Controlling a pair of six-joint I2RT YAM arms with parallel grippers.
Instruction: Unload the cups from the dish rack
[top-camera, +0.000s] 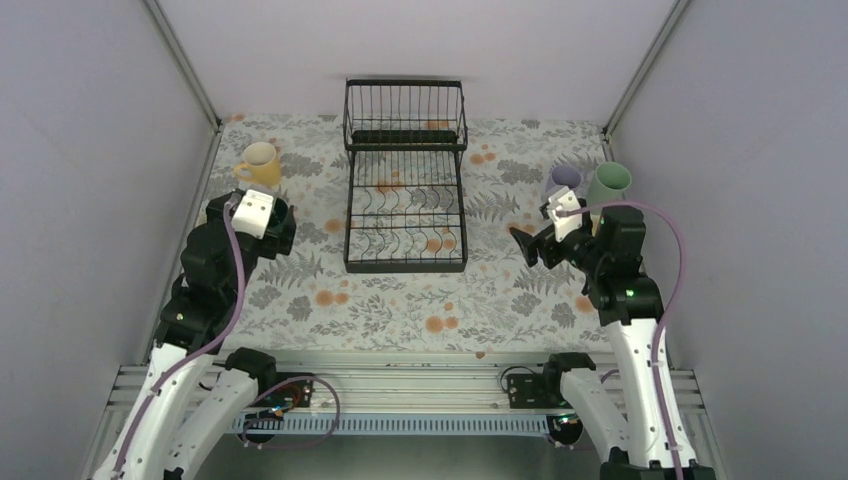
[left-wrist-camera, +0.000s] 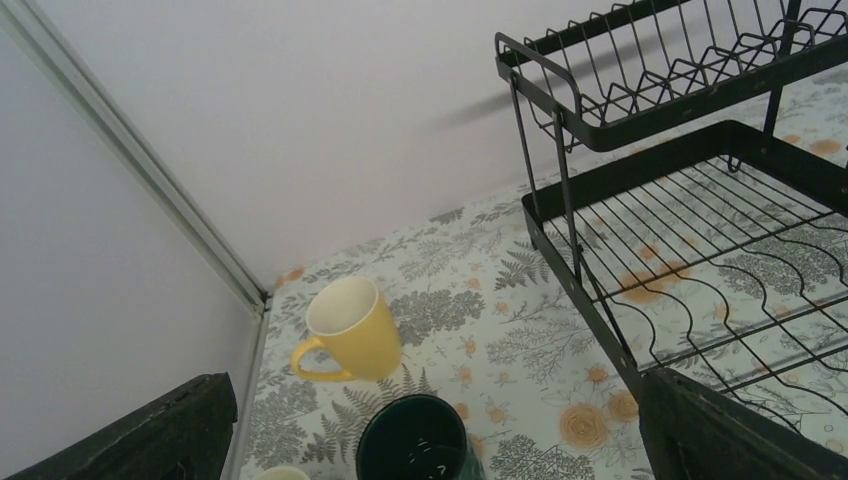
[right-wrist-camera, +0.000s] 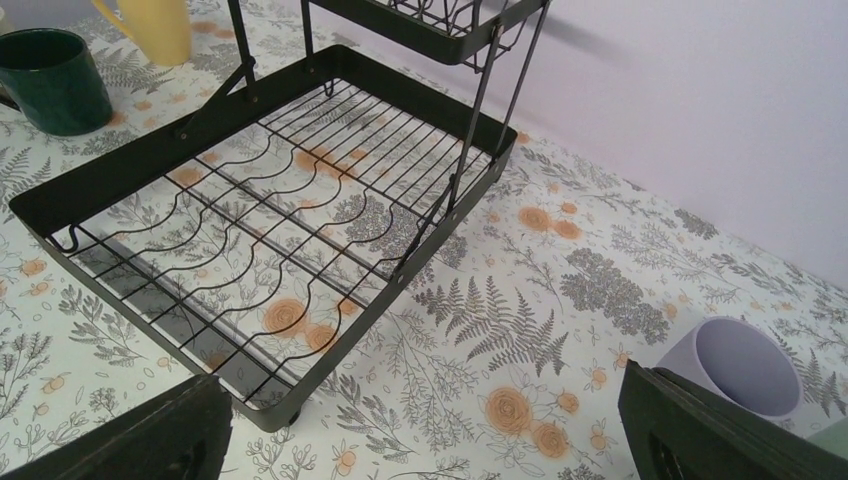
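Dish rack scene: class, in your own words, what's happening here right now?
Two robot arms are on either side of the dish rack, which looks empty on both tiers. The yellow mug and dark green cup stand on the table to its left, the lavender cup and mint green cup to its right. The left gripper and right gripper are both open and hold nothing.

no legible text, labels, or numbers
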